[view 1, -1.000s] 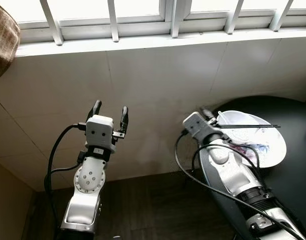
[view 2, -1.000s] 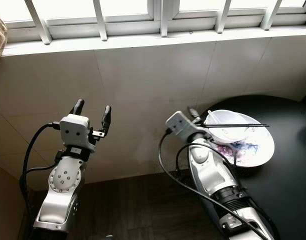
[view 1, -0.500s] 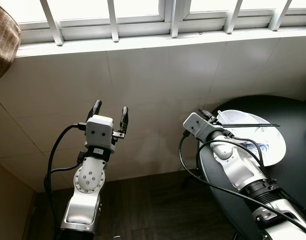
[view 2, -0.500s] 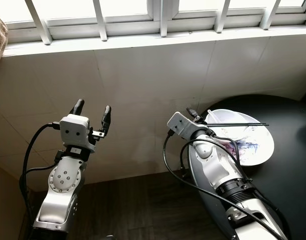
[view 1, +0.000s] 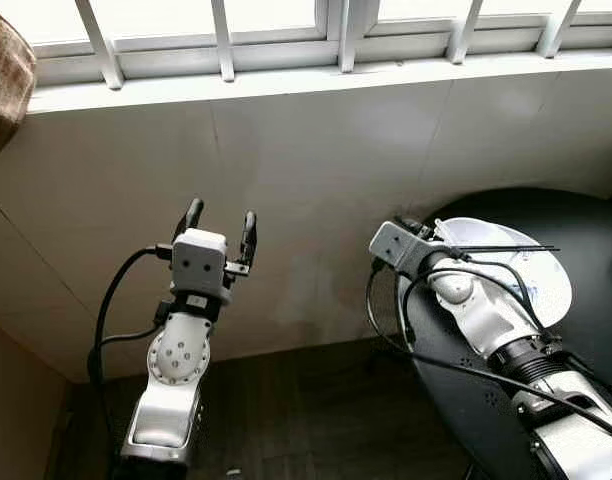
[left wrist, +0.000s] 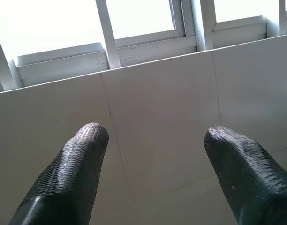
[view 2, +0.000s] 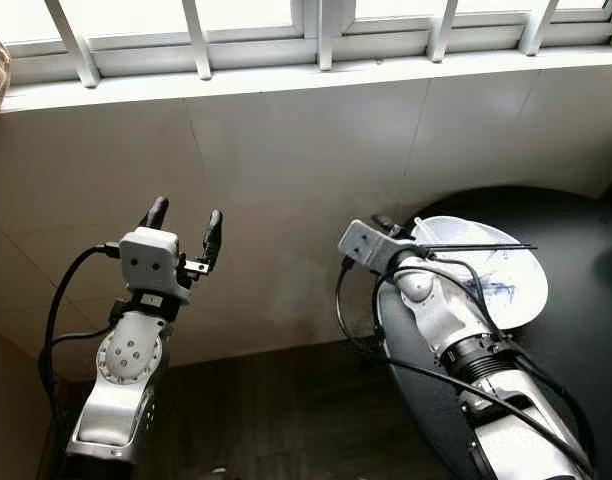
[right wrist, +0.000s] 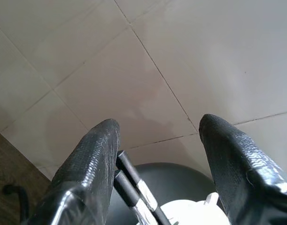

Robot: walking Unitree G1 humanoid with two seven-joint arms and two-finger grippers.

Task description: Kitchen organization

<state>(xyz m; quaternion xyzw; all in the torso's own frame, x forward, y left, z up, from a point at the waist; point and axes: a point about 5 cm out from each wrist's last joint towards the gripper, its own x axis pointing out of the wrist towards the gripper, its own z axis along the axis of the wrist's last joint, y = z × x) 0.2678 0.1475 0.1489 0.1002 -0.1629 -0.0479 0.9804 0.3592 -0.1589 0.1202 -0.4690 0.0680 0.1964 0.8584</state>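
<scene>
right arm swung further right | both jaws spread wide, empty | right wrist (close up): chopsticks [right wrist: 134,187] beside right gripper [right wrist: 157,136], plate [view 1: 546,280]

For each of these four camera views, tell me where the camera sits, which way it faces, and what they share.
Left eye view: on the head, looking down at the tiled wall, round black table and both arms.
Right eye view: beside it, same scene; plate with chopsticks.
Left wrist view: along the open left gripper toward the window frame.
Right wrist view: along the open right gripper toward wall tiles, chopsticks beside one finger.
Shared: both wrist views face the same wall.
</scene>
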